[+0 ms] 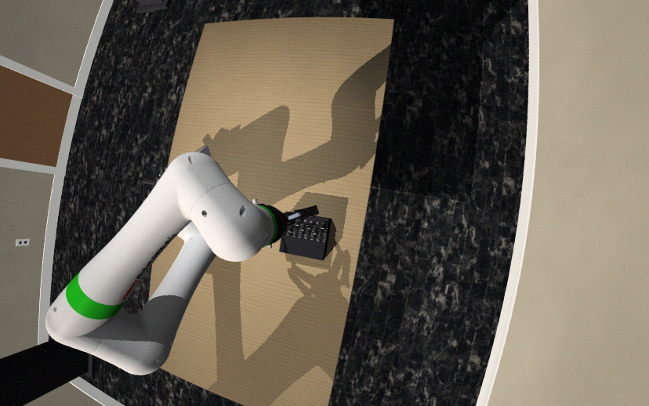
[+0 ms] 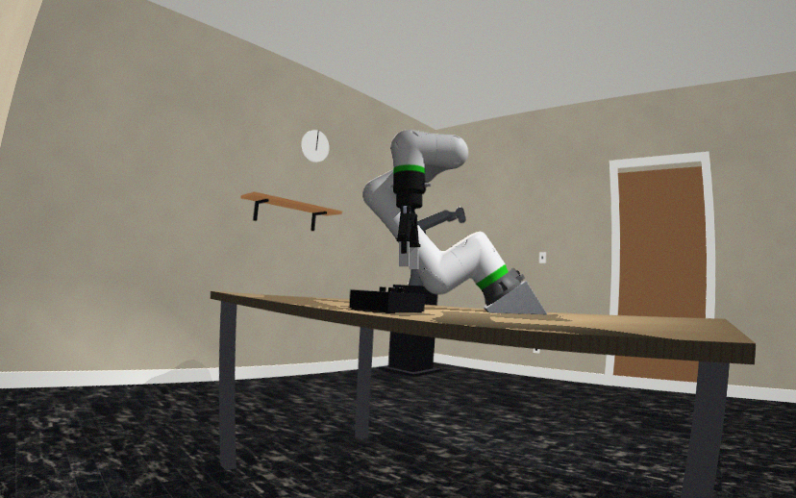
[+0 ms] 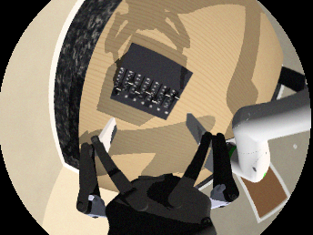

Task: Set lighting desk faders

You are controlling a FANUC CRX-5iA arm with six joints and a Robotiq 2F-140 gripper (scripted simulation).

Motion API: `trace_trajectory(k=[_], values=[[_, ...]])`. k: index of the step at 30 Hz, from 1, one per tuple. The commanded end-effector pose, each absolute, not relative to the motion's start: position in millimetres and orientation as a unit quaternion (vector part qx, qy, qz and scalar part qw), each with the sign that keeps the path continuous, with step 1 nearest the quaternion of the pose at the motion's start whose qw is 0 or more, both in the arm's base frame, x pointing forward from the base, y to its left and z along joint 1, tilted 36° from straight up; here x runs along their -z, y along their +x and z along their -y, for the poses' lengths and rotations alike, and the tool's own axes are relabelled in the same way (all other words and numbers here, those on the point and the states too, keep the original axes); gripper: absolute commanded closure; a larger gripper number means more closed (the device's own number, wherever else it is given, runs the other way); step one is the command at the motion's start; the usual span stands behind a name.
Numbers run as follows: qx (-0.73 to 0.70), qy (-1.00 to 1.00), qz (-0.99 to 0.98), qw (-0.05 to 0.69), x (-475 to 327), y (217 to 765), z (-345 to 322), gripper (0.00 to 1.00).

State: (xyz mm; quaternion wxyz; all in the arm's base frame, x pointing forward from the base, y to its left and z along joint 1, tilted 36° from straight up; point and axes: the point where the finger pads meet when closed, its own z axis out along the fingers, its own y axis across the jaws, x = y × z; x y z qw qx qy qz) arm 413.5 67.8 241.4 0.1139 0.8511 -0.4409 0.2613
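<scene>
Black two-finger gripper (image 3: 149, 127) is wide open, holding nothing, hovering above the small black lighting desk (image 1: 306, 237) on the wooden table (image 2: 616, 329). Looks like neither fader's been touched yet.

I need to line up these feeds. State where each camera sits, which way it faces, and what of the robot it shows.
Top: overhead, looking down on the table; shows the white arm by the lighting desk.
Exterior: low in the room, side-on; shows the whole arm, the open gripper above the desk.
Wrist: on the arm, looking down past both fingers at the desk.
All three share the desk and table.
</scene>
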Motion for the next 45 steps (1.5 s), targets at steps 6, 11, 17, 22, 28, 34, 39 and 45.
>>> trace_trajectory(k=[6,11,17,22,28,34,39,45], values=[[-0.300,0.737,0.602,0.060,-235.5,413.9,-68.8,1.00],[-0.307,0.713,0.629,0.050,-235.5,413.9,-68.8,1.00],[-0.307,0.713,0.629,0.050,-235.5,413.9,-68.8,1.00],[-0.307,0.713,0.629,0.050,-235.5,413.9,-68.8,1.00],[-0.307,0.713,0.629,0.050,-235.5,413.9,-68.8,1.00],[-0.307,0.713,0.629,0.050,-235.5,413.9,-68.8,1.00],[-0.307,0.713,0.629,0.050,-235.4,413.9,-68.8,1.00],[-0.307,0.713,0.629,0.050,-235.1,414.1,-68.6,1.00]])
